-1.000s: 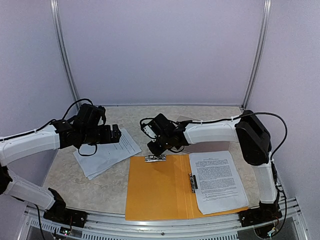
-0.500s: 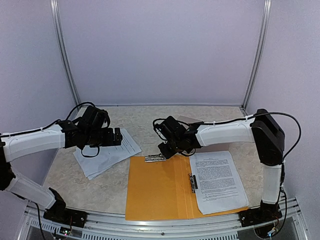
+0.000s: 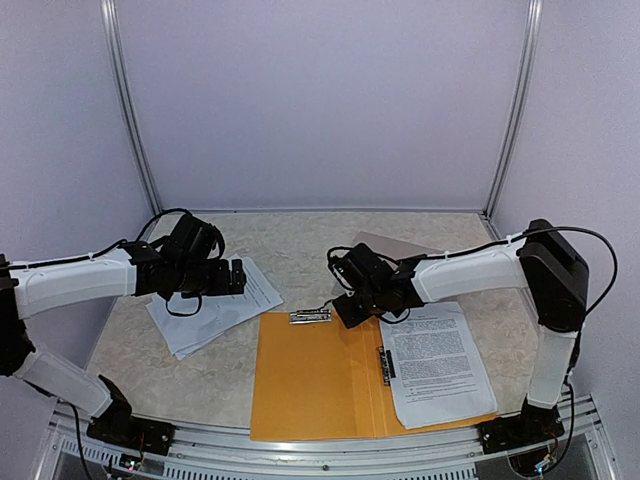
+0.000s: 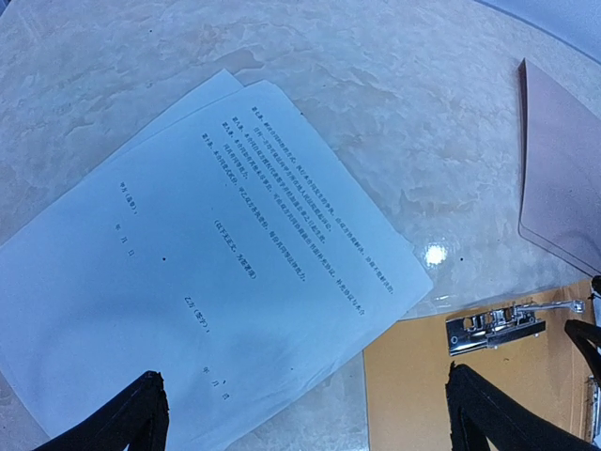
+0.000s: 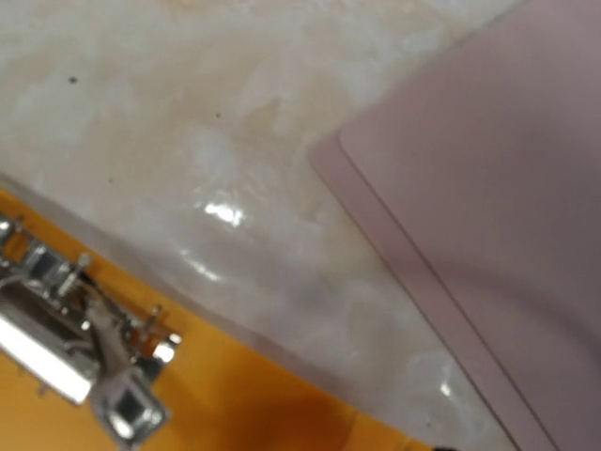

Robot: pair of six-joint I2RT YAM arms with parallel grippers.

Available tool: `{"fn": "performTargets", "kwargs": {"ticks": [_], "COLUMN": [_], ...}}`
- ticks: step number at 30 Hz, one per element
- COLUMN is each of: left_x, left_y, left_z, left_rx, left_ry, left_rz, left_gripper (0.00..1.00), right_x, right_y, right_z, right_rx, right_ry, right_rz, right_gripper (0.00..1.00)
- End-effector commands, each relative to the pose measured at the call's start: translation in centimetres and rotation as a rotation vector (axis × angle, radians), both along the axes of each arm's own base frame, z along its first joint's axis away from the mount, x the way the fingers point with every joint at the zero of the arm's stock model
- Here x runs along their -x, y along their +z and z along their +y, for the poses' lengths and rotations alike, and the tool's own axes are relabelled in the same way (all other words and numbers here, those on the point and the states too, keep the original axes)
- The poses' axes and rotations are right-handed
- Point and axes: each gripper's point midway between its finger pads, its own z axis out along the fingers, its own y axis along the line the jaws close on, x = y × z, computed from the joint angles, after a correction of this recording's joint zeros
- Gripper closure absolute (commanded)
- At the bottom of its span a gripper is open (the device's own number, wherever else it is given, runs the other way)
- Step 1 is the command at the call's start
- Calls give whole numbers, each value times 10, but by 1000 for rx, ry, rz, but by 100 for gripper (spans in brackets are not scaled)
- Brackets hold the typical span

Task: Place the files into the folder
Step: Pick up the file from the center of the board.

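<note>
The left gripper (image 3: 236,276) hangs over a loose stack of files (image 3: 203,318) on the table (image 3: 290,240), left of the open orange folder (image 3: 315,385). Its fingers (image 4: 141,413) stand wide apart and hold nothing, and the printed pages spread out below and ahead of them. Another printed sheet (image 3: 435,365) lies on the folder's right half. The right gripper (image 3: 343,312) is just beside the metal clip (image 3: 311,316) at the folder's top edge. Whether its fingers are apart or together cannot be told.

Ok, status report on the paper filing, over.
Left gripper open over loose white printed sheets, nothing held. Right gripper by silver metal clip, jaws unclear. One printed sheet lies on open orange folder. Nothing blocking.
</note>
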Motion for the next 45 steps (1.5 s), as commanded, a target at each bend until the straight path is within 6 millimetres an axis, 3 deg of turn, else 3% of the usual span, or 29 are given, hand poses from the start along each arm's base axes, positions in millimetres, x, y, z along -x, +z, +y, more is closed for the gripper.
{"fn": "performTargets", "kwargs": {"ticks": [1,11,15,19,23,29,38,45], "left_x": [4,6,7,11,18,33,44,48], "left_y": [-6,-24,-36,-51,-65,-80,-95,-108], "left_z": [2,14,21,30,40,59,68,66], "left_rx": [-8,23,106,169,196,202,237,246], "left_ry": [5,64,94,139,207,295,329,335], "left_rz": [24,93,191,256,287,295,318,345], "left_gripper": [1,1,1,1,1,1,2,3], "right_x": [0,-7,-7,-26,-40,-59,-61,-52], "right_y": [41,85,97,98,80,41,0,-10], "right_z": [13,40,69,105,140,166,171,173], "right_rx": [-150,-228,-248,-235,-272,-397,-470,-504], "right_ry": [37,140,269,341,350,320,291,300], "right_rz": [-48,-120,-130,-119,-50,102,248,304], "right_gripper": [40,38,35,31,29,29,37,49]}}
